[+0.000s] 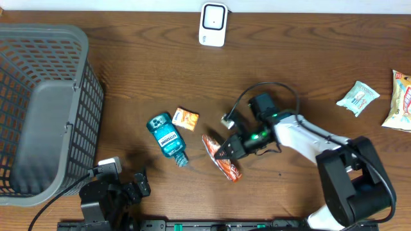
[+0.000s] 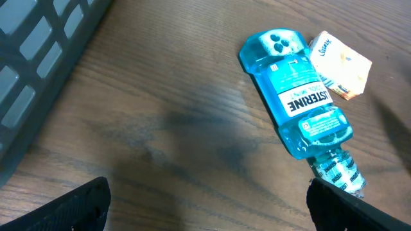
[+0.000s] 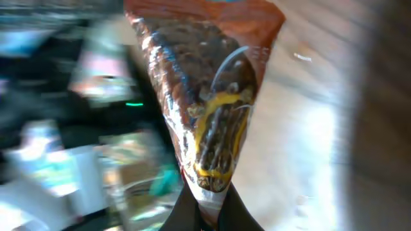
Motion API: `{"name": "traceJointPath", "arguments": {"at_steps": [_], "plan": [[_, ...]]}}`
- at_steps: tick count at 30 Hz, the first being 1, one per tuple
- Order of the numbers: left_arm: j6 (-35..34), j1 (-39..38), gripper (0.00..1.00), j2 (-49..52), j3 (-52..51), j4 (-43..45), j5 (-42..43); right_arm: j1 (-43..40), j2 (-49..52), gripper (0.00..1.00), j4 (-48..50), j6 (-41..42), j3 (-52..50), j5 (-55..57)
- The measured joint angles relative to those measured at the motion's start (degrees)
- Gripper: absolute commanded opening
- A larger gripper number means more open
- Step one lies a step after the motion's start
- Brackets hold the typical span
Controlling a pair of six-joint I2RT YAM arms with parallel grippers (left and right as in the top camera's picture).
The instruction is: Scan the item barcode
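Note:
My right gripper (image 1: 227, 149) is shut on the edge of a red-brown snack packet (image 1: 223, 160), which hangs tilted over the table's middle. In the right wrist view the packet (image 3: 212, 102) fills the centre, its clear sealed end pinched between the dark fingers (image 3: 239, 215) of the gripper (image 3: 209, 204). A white barcode scanner (image 1: 213, 24) stands at the table's far edge. My left gripper (image 1: 137, 186) rests near the front left, open and empty, and its jaws stand wide apart in the left wrist view (image 2: 209, 215).
A blue mouthwash bottle (image 1: 167, 136) (image 2: 295, 102) lies beside a small orange packet (image 1: 187, 119) (image 2: 340, 64). A grey mesh basket (image 1: 38, 109) fills the left side. Two snack bags (image 1: 358, 97) (image 1: 399, 102) lie at the right edge.

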Motion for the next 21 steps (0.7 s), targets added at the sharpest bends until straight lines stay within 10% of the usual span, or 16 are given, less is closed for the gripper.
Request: {"name": "traceJointPath", "arguments": {"at_steps": [7, 21], "plan": [[0.0, 0.0, 0.98, 0.0, 0.0, 0.0, 0.0, -4.2, 0.0, 0.01, 0.7, -5.0, 0.1, -19.8], [0.0, 0.0, 0.98, 0.0, 0.0, 0.0, 0.0, -4.2, 0.0, 0.01, 17.1, -7.3, 0.3, -22.8]]}}
